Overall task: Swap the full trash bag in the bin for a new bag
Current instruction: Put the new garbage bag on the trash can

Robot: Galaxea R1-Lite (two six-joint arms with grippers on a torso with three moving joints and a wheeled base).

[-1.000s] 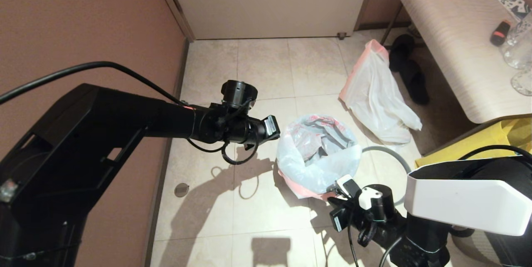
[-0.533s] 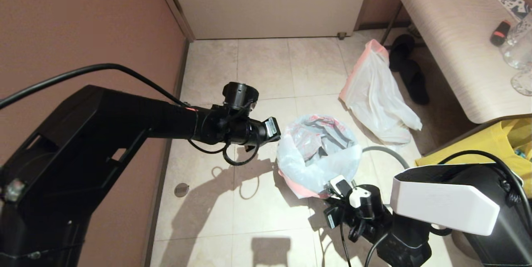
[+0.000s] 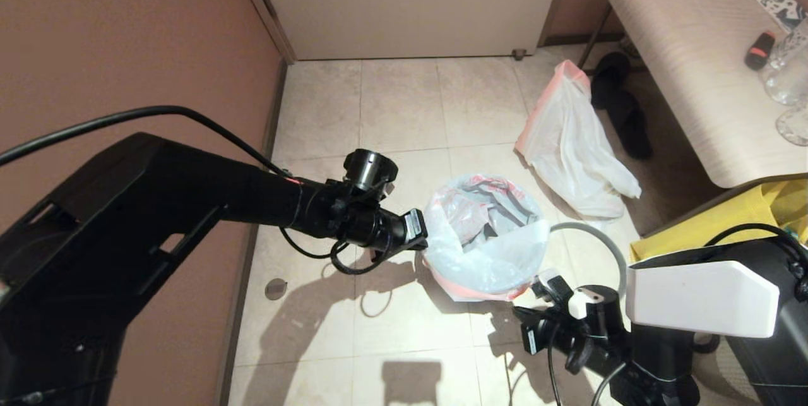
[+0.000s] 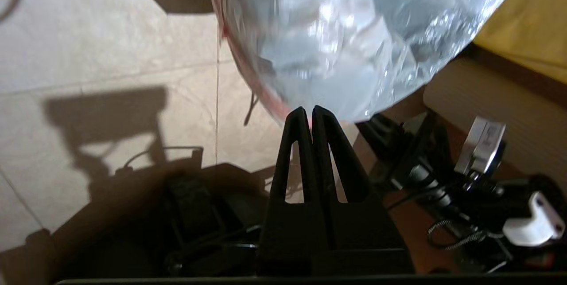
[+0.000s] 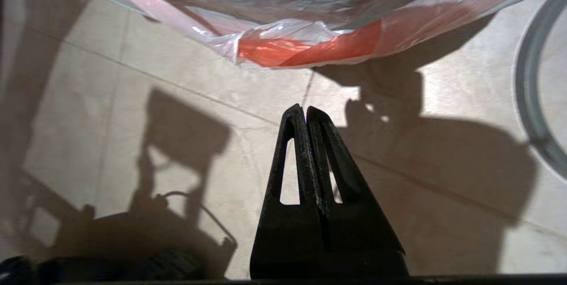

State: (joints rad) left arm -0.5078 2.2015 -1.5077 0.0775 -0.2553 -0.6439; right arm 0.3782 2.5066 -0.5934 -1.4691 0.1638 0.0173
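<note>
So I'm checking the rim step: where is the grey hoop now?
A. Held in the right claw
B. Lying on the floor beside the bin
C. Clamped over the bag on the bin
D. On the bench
B: the grey hoop lies flat on the floor tiles beside the bagged bin, with no claw holding it.

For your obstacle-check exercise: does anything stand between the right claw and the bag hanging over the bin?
Nothing visible does. The right claw, shut, points at the pink-red hem of the new bag draped over the bin, with only bare floor tile in the gap between them.
</note>
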